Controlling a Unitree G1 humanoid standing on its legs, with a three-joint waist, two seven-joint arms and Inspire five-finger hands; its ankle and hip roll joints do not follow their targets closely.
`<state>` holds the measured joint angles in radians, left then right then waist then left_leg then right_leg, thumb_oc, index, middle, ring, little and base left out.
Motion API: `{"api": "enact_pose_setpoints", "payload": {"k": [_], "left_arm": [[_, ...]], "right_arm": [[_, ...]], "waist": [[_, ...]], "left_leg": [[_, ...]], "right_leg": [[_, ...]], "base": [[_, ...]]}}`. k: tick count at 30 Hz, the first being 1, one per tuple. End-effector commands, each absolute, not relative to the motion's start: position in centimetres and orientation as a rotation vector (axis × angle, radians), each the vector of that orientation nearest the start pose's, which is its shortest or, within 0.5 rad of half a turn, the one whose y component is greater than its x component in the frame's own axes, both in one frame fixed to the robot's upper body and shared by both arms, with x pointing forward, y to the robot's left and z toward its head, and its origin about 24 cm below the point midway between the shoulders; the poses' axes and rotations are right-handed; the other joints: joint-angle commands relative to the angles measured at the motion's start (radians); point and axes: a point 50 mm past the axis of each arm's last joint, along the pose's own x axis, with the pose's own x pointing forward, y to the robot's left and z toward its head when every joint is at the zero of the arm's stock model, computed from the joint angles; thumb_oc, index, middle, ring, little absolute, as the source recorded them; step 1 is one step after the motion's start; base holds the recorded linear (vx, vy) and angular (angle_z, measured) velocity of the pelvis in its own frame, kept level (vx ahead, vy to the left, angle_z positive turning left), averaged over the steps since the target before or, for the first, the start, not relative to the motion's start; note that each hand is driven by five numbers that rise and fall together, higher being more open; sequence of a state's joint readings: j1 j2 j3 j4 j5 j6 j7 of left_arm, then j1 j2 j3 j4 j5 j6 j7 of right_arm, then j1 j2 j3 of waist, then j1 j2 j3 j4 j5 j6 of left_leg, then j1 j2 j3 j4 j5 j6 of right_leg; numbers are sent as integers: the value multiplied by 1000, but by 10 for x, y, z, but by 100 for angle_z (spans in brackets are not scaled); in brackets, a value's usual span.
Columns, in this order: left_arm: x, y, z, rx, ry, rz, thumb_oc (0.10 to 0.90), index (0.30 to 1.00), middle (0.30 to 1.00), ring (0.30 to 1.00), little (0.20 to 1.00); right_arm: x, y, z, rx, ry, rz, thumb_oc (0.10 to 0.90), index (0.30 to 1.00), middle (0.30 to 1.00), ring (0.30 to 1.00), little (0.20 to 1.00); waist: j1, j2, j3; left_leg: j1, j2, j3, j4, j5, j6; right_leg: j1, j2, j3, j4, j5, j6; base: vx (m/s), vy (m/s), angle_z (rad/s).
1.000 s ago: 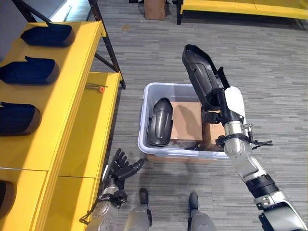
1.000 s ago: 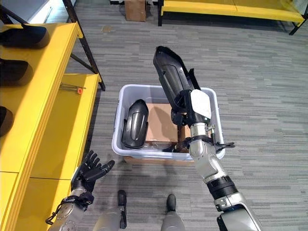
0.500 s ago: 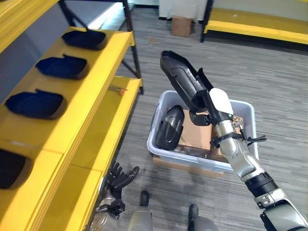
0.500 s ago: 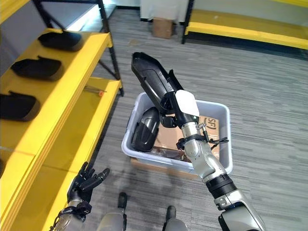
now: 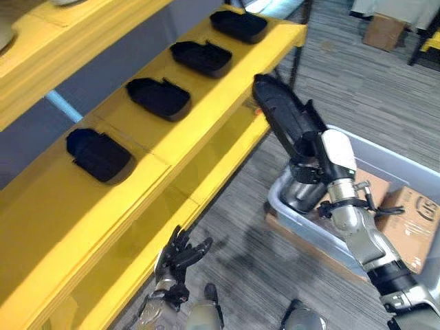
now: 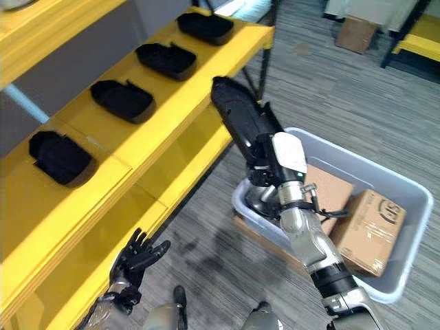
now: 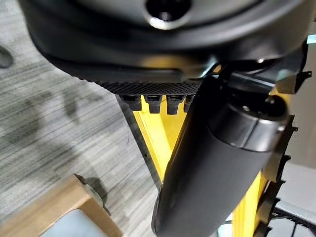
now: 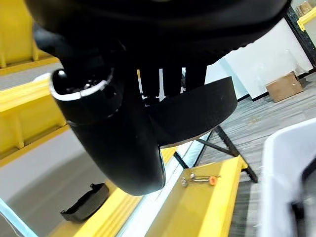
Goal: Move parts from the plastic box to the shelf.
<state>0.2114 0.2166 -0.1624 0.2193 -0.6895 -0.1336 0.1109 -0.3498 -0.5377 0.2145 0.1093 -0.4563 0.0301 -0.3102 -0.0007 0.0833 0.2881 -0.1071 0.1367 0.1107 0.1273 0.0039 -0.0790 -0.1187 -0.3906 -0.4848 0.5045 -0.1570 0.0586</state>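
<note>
The right hand [image 6: 275, 165] is clamped on a black part [image 6: 240, 117], raised beside the yellow shelf [image 6: 172, 110] for placing; left hand [image 6: 137, 258] hangs open.

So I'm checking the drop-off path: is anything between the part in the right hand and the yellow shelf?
Nothing visible blocks it. The right hand holds the black part up beside the yellow shelf. Four parts already lie on that level, with bare yellow surface between them.
</note>
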Motion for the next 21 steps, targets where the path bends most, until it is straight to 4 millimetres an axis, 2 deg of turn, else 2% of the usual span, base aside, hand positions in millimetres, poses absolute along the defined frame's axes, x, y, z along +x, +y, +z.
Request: {"api": "enact_pose_setpoints", "payload": {"k": [1, 4, 8, 9, 10, 14, 20, 21], "left_arm": [[190, 206, -13, -338, 176, 162, 900, 1000, 1000, 1000, 1000], [187, 209, -13, -320, 175, 169, 900, 1000, 1000, 1000, 1000], [183, 212, -17, -314, 190, 200, 900, 1000, 1000, 1000, 1000], [181, 213, -17, -317, 191, 210, 900, 1000, 1000, 1000, 1000], [179, 216, -18, -325, 186, 232, 900, 1000, 1000, 1000, 1000], [180, 218, -16, -325, 177, 240, 900, 1000, 1000, 1000, 1000], [179, 222, -14, -310, 169, 256, 900, 1000, 1000, 1000, 1000], [179, 225, -13, -298, 167, 265, 900, 1000, 1000, 1000, 1000]], "right_arm": [[310, -181, 195, -885, -696, -242, 400, 300, 300, 300, 300], [311, -180, 192, -883, -683, -236, 400, 300, 300, 300, 300], [313, -174, 187, -875, -660, -210, 400, 300, 300, 300, 300], [313, -172, 186, -876, -656, -199, 400, 300, 300, 300, 300], [313, -170, 184, -863, -650, -184, 400, 300, 300, 300, 300], [314, -167, 185, -855, -654, -181, 400, 300, 300, 300, 300], [313, -162, 186, -839, -663, -174, 400, 300, 300, 300, 300], [313, -160, 185, -833, -661, -167, 400, 300, 300, 300, 300]], "waist": [[34, -23, -113], [44, -34, -119], [57, -60, -136], [62, -69, -142], [72, -95, -156], [83, -123, -170], [98, -143, -172], [95, -147, -167]], "left_leg": [[21, 46, -10, -25, -46, 6], [15, 10, -12, -16, -69, 20], [28, -30, -18, -22, -91, 42], [32, -40, -18, -27, -97, 48], [22, -65, -12, -17, -97, 66], [3, -91, -22, 32, -127, 81], [2, -141, -18, 76, -165, 115], [17, -159, -16, 61, -162, 132]], "right_leg": [[-42, 26, 25, -179, 105, 51], [-33, -11, 21, -202, 139, 75], [-18, -32, 19, -235, 175, 99], [-14, -36, 22, -245, 183, 106], [-7, -53, 9, -273, 225, 109], [17, -73, 16, -313, 268, 127], [30, -114, 28, -327, 337, 149], [17, -132, 56, -292, 373, 154]], "base": [[-11, 203, 24], [-1, 201, 38], [16, 140, 10], [-32, 179, 7], [-31, 161, 8], [-2, 105, 9], [7, 157, 9], [-9, 211, 5]]}}
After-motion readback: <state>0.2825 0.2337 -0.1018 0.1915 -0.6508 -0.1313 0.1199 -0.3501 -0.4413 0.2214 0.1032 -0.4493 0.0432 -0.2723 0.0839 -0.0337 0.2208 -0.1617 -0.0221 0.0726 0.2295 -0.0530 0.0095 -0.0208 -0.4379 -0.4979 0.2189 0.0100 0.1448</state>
